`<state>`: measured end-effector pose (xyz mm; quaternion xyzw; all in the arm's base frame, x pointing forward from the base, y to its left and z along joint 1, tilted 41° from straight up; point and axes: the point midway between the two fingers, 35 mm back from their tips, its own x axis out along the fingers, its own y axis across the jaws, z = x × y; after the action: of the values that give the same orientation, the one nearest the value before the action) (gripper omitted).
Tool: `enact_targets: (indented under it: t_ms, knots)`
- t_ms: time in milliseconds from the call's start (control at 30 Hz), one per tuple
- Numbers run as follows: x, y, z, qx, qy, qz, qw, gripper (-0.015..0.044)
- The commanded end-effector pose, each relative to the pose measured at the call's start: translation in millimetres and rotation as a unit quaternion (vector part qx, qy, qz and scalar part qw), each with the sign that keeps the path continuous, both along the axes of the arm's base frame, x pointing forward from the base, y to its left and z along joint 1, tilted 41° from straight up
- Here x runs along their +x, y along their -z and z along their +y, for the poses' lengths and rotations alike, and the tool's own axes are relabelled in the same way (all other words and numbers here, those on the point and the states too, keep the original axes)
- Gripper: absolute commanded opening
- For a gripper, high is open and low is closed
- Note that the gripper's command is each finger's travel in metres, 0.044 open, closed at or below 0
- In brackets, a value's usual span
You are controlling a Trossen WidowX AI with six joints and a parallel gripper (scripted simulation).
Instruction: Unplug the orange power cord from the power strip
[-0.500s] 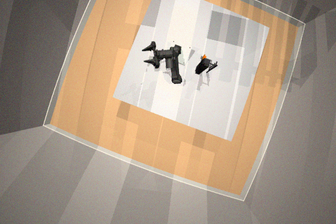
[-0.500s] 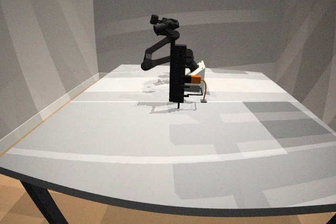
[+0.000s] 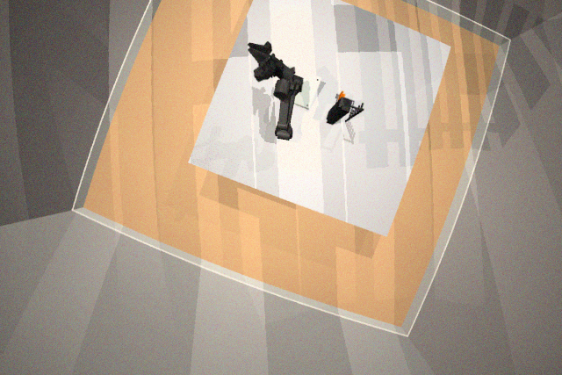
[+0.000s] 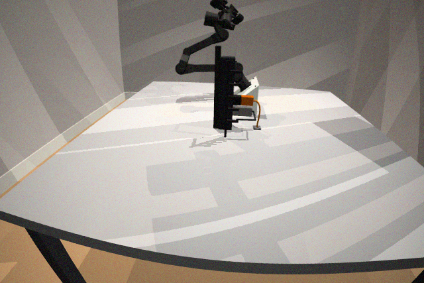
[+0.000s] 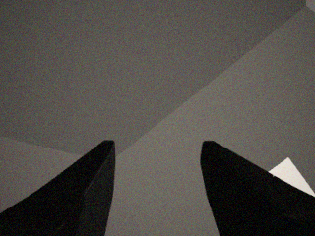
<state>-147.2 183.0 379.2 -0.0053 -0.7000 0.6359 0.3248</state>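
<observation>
The black power strip (image 3: 337, 112) (image 4: 223, 91) stands upright on the table. The orange plug (image 3: 342, 95) (image 4: 247, 100) sits at its side, its body level, against a black part that juts from the strip; the contacts are hidden. The orange cord (image 4: 259, 113) curves down from the plug to a small dark piece on the table. My gripper (image 3: 258, 46) (image 5: 158, 150) is partly open, with nothing between its fingers. It is raised well above the table, on the far side of the arm from the strip, and points away from the strip and plug.
A black stand with thin bars (image 3: 356, 111) is attached beside the strip. A pale slanted box (image 3: 309, 94) (image 4: 255, 89) stands between the arm and the strip. The white table (image 3: 299, 180) (image 4: 205, 211) has walls beyond it.
</observation>
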Motion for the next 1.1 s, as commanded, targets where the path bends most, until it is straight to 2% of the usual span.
enact_targets:
  t_ms: [0,233,500,700,833,1067]
  knots:
    - [23,16,56,-0.101,0.086,0.014,0.991,0.016]
    - [85,63,136,-0.267,0.242,0.038,0.932,0.016]
    - [186,146,183,-0.449,0.413,0.064,0.789,0.016]
    - [265,211,174,-0.549,0.518,0.075,0.651,0.016]
    - [293,236,162,-0.587,0.551,0.079,0.588,0.016]
    - [359,301,100,-0.693,0.615,0.083,0.366,0.016]
